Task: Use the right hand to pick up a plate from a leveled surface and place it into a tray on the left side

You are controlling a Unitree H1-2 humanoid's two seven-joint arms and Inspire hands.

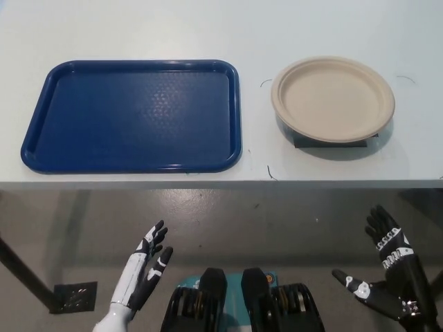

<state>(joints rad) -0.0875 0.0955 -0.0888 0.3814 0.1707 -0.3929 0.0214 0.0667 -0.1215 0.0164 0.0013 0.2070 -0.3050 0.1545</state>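
Nearest the camera in the head view, both robot hands hang below the near edge of the worktop point(138, 28), over the floor; the white left robot hand point(147, 266) rests with fingers spread and holds nothing; the black right robot hand point(387, 273) is likewise spread and empty. Up on the worktop, the beige plate point(333, 99) sits on a low dark riser point(304, 143) whose edge peeps out under its near rim, well apart from the right robot hand; the blue tray point(131, 114) lies just left of the plate, bare inside. By my reading no grasp has begun, so the reach is the step in hand; next the right robot hand must rise over the worktop edge to the plate's rim and get fingers beneath it. Nothing stands between plate and tray; thin dark strands lie near the plate.
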